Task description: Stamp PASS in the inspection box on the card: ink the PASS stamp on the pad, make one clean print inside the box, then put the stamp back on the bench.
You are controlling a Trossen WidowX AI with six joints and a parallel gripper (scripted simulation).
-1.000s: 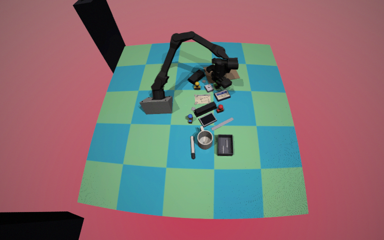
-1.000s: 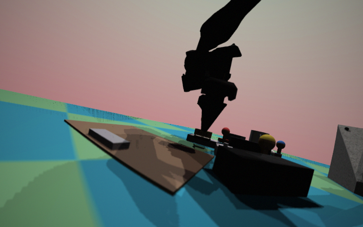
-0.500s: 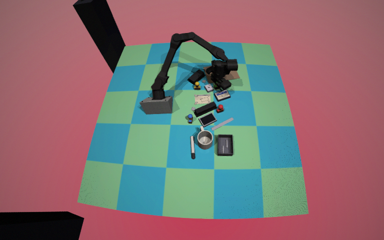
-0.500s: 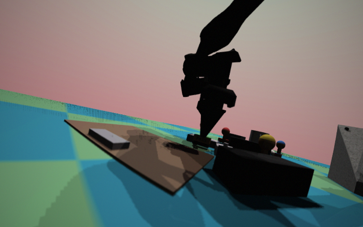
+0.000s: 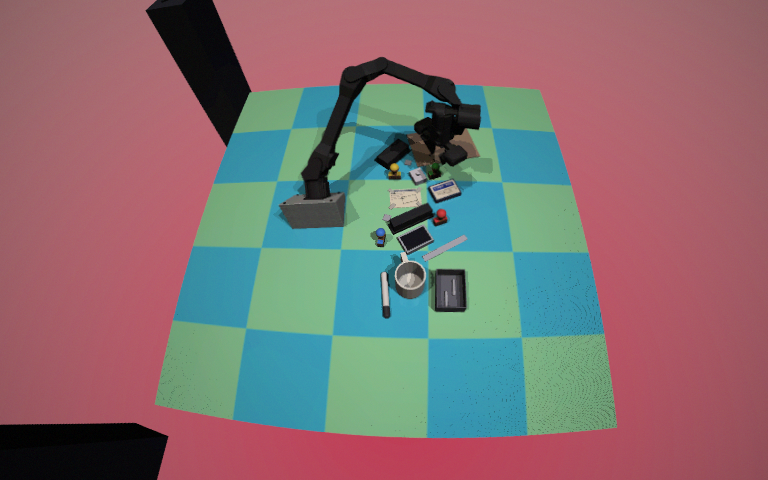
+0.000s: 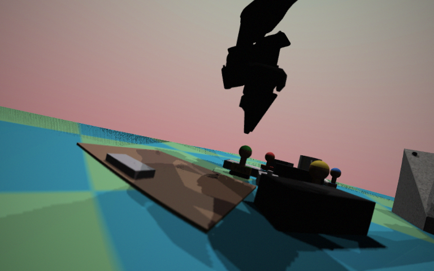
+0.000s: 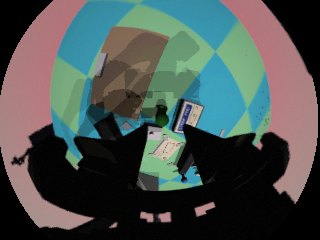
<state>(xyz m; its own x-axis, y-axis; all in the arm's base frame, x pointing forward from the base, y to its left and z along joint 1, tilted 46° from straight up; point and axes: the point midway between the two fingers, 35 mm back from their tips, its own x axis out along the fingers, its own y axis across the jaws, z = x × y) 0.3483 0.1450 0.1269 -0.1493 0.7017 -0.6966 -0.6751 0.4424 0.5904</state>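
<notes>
The green-knobbed stamp stands upright on the bench, lettering on its base too dim to read surely. My gripper is open above it, fingertips clear of its knob, holding nothing. The pale card lies flat with tabs at its corners; its dark marks are too small to read. A dark pad in a silver frame lies beyond the long black block. A blue-and-cream labelled case lies beside the stamp.
Yellow, red and blue stamps stand nearby. A black block, a brown board, a small grey box, a mug, a marker, a ruler and a tray surround them.
</notes>
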